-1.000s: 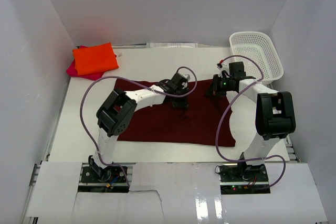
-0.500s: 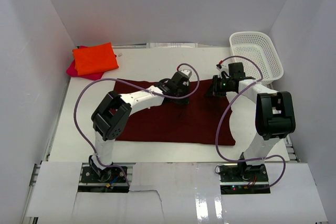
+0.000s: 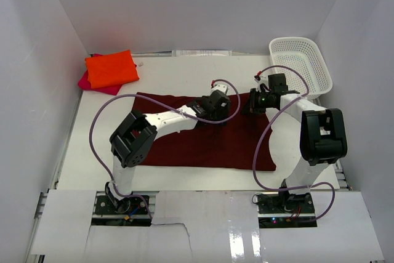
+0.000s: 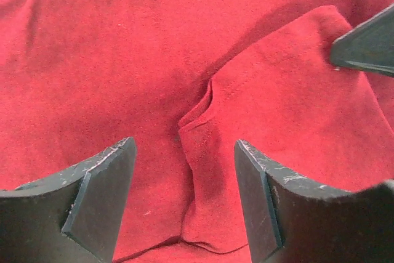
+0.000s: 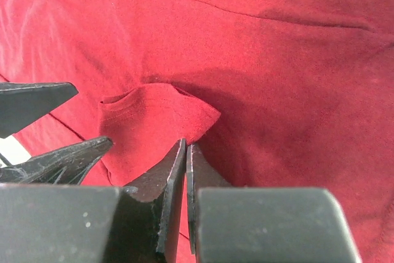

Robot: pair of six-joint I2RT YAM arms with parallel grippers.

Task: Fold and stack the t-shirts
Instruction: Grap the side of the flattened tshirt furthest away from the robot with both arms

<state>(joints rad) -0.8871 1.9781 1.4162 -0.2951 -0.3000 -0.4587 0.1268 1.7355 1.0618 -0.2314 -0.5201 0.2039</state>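
Under both claws: dark maroon-red cloth t-shirt [image 3: 184,149], spread flat.
Far left of left claw [image 4: 183,146]: bright orange folded t-shirt [image 3: 111,69] atop a magenta-pink one [image 3: 85,81].
Left claw: released, jaws apart over a raised maroon fold [image 4: 277,97].
Right claw [image 5: 186,146]: clenched, tips at that fold; grip unclear.

Your flat white table [image 3: 172,75] has a dark red cloth shirt [image 3: 203,149] spread out in the middle. In the far left corner a pink cloth shirt [image 3: 85,82] lies under a folded orange cloth shirt [image 3: 111,69]. A white plastic mesh basket [image 3: 294,40] sits far right.
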